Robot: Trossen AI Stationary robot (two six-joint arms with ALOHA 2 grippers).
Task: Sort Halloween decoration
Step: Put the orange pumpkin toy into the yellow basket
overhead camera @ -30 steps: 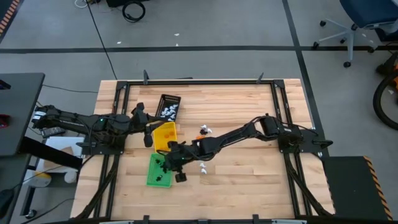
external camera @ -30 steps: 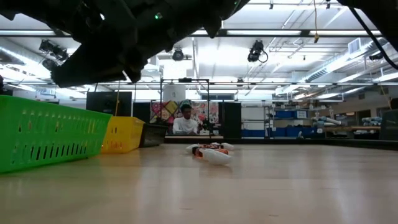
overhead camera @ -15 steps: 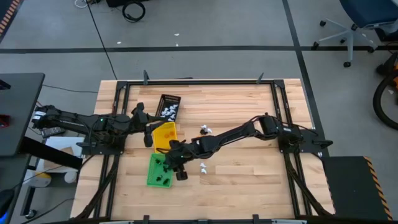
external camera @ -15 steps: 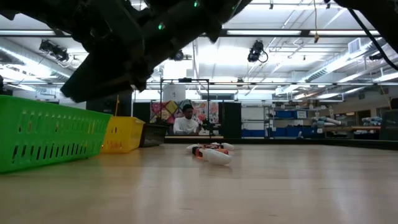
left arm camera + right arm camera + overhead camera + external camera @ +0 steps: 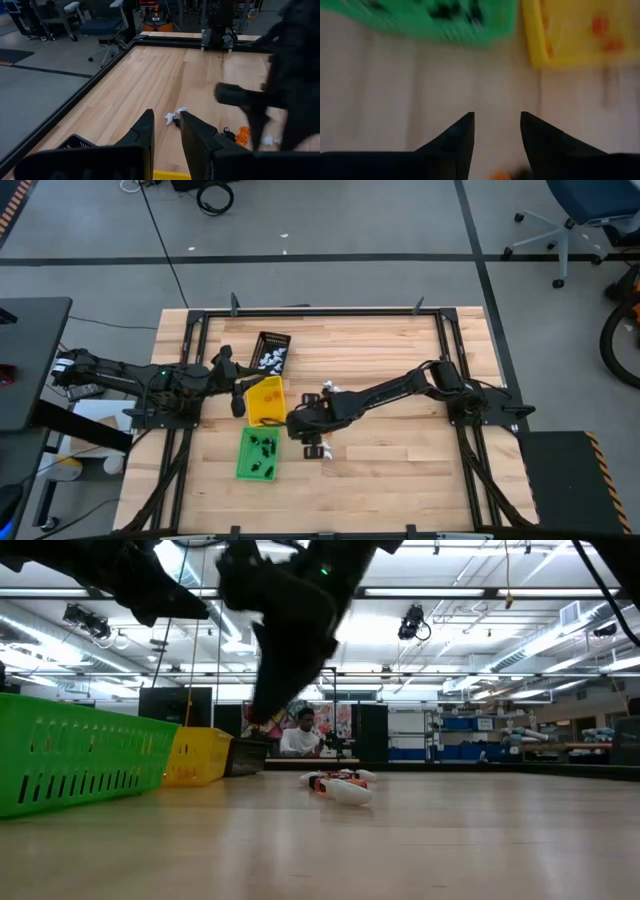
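The Halloween decoration is small trinkets. White ones lie in the black tray [image 5: 270, 352], orange ones in the yellow tray [image 5: 265, 400] and black ones in the green tray [image 5: 258, 454]. Loose white and orange pieces [image 5: 172, 117] rest on the wood at mid-table [image 5: 340, 786]. My right gripper [image 5: 496, 125] is open with nothing between its fingers. It hangs over bare wood just right of the green tray [image 5: 314, 444] and points steeply down. My left gripper [image 5: 166, 131] waits by the yellow tray's left side [image 5: 238, 402], its fingers slightly apart around nothing.
The three trays stand in a row from far to near, left of mid-table. A black frame [image 5: 445, 330] rims the tabletop. Bare wood stretches to the right and near sides. A person [image 5: 298, 735] sits far behind the table.
My right gripper has drawn back from above the green tray toward the table's right edge, kept about the same height, and tipped to point more steeply down. It now hangs over bare wood beside the tray. The trays and loose trinkets have stayed where they were.
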